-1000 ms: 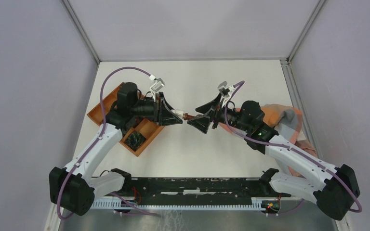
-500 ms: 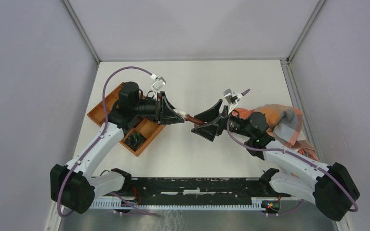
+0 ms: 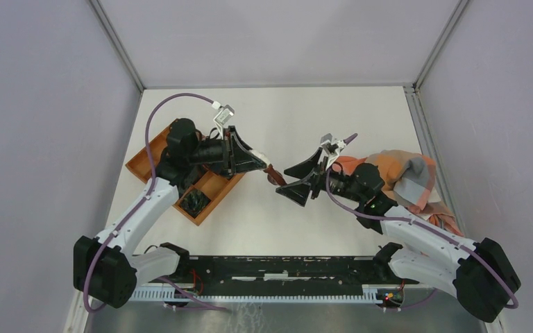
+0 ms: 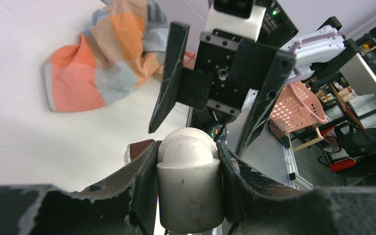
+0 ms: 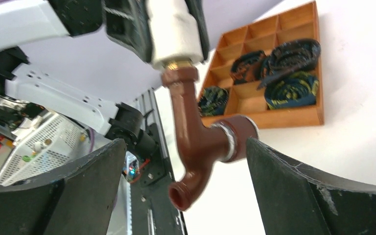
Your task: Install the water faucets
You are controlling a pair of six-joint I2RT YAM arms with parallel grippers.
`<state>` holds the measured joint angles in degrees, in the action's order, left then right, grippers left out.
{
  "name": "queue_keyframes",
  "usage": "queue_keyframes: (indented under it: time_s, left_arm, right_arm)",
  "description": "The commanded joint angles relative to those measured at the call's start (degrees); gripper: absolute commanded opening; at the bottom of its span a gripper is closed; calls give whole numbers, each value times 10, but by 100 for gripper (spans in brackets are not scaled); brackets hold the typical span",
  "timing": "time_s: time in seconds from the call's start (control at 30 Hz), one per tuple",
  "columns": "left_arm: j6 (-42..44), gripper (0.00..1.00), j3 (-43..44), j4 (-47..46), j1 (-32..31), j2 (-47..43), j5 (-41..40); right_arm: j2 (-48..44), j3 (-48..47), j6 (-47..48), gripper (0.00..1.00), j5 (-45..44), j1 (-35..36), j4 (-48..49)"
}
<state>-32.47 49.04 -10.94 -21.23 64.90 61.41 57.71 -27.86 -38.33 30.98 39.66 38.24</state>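
I see right end effector (image 3: 293, 183) off the faucet (image 3: 273, 175) now, wide open, empty; left end effector (image 3: 261, 165) alone clamps its pale fitting (image 4: 188, 191). Handoff is not done yet.

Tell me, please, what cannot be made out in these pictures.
- Left wrist view: the tap is almost all hidden behind its pale end and the left gripper.
- Right wrist view: the knob is edge-on, so its face is unseen.
- Top view: the tap is too small to tell whether the open right gripper touches it.
- Tray: its dark contents are blurred.
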Motion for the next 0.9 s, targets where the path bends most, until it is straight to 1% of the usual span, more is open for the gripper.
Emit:
queue_keyframes:
  time_s: [0.0, 0.17, 0.3, 0.4, 0.5, 0.57, 0.7, 0.87]
  left_arm:
    - [-48, 2, 4, -72, 3, -1, 6]
    - [-51, 2, 2, -72, 3, 0, 2]
    - [-59, 2, 3, -66, 3, 2, -9]
    - [-79, 2, 6, -68, 3, 5, -20]
    - [-94, 2, 5, -73, 3, 4, -29]
    - [-106, 2, 3, -78, 3, 4, -36]
    - [-152, 2, -6, -101, 3, 10, -60]
    - [-238, 2, -29, -173, 2, 15, -82]
  right_arm:
    - [-7, -9, 76, 98, -29, 2, -61]
    - [-11, 0, 81, 98, -42, 2, -52]
    - [-39, 14, 104, 98, -50, 2, -36]
    - [-79, 55, 133, 98, -83, 4, 8]
    - [-121, 110, 151, 98, -112, 7, 90]
    - [-131, 122, 173, 98, -124, 13, 109]
    - [-116, 101, 234, 98, -185, 53, 76]
    - [-90, 111, 275, 98, -266, 94, 114]
